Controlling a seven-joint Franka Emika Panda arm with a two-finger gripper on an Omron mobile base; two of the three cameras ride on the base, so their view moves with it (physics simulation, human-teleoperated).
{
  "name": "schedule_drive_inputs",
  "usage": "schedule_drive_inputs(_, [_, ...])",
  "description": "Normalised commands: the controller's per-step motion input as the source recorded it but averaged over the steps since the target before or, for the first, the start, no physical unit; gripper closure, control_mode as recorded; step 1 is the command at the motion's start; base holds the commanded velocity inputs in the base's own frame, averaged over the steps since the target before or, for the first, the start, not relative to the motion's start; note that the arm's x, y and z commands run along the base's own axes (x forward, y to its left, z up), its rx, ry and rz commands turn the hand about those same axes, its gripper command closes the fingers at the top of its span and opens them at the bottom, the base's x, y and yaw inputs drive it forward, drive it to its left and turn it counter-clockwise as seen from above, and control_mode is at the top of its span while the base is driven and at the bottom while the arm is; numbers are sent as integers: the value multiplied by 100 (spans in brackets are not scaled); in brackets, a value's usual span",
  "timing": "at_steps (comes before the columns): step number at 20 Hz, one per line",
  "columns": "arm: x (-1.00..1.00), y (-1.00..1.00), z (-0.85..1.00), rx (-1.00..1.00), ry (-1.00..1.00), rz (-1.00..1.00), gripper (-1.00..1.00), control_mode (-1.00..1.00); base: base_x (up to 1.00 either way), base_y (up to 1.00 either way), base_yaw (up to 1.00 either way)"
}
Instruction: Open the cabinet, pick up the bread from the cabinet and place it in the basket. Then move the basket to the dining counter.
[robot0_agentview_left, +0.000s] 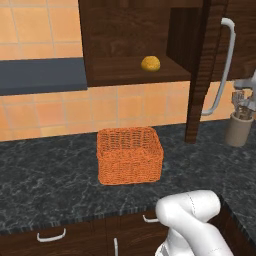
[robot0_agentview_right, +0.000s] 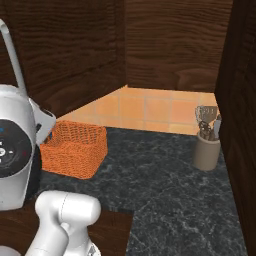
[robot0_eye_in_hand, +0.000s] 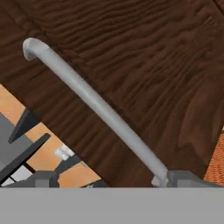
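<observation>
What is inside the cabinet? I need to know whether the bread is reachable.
The cabinet stands open. The bread sits alone on its bottom shelf, above the basket. The open door stands just right of the shelf, so the right end can be seen.

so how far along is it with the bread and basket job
Done: the dark brown wood cabinet door stands swung open, its long silver bar handle right in front of the tool, whose fingers sit wide apart. Left: the small golden bun is on the cabinet shelf, and the empty square orange wicker basket is on the black speckled countertop, not at the dining counter.
</observation>
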Motion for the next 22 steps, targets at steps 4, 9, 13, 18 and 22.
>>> schedule_drive_inputs(4, [-19,97,-25,15,37,-26,-100,-100,0,0,0])
schedule_drive_inputs(9, [12,96,-28,18,19,-50,-100,-100,0,0,0])
schedule_drive_inputs(13, [81,87,-40,22,8,-46,-100,-100,0,0,0])
schedule_drive_inputs(18, [100,59,-24,18,-13,-53,-100,-100,0,0,0])
schedule_drive_inputs(22, [100,-1,-39,18,-21,-49,-100,-100,0,0,0])
